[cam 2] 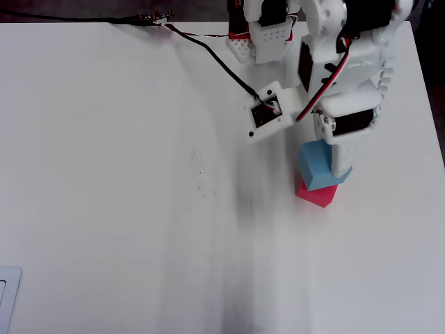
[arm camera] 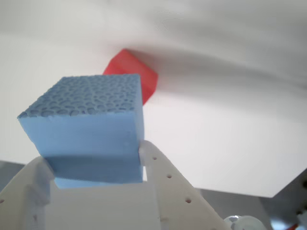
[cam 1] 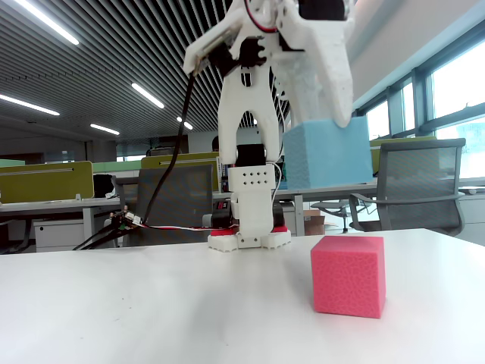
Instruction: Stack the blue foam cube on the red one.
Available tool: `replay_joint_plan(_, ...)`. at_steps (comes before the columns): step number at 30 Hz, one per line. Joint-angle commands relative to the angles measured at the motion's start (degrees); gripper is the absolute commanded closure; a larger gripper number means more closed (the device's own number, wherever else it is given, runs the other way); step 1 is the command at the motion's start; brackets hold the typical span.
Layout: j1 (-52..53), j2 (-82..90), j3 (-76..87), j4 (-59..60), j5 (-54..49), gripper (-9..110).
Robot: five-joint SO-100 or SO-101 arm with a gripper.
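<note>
Item one, your blue foam cube [cam 1: 327, 154]: equal-sided, so no long axis; in the fixed view it hangs level in the air, faces square to the table [cam 1: 151, 311], higher than the red cube [cam 1: 348, 274] and a little to its left. In the overhead view the blue foam cube [cam 2: 318, 165] covers most of the red cube [cam 2: 321, 195], leaving a strip of red showing toward the bottom of the picture. Item two, your gripper [arm camera: 93, 158]: clamped on the blue foam cube, one white finger [arm camera: 165, 187] pressed to each side, reaching down from a raised, folded arm [cam 2: 341, 62]. Item three, materials: both cubes matte, finely porous foam, the blue one's top face pitted in the wrist view; gripper white plastic with small holes. The vertical gap between the cubes is hard to judge from above.
</note>
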Motion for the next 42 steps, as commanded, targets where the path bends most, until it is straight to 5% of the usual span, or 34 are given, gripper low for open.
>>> replay_joint_plan(1,-0.53,-0.7,0.62,-1.76,0.53,82)
replay_joint_plan(25,-1.32,-4.66,8.44,-10.55,1.14,82)
replay_joint_plan(42,-0.62,8.53,11.87,-8.53,1.14,71)
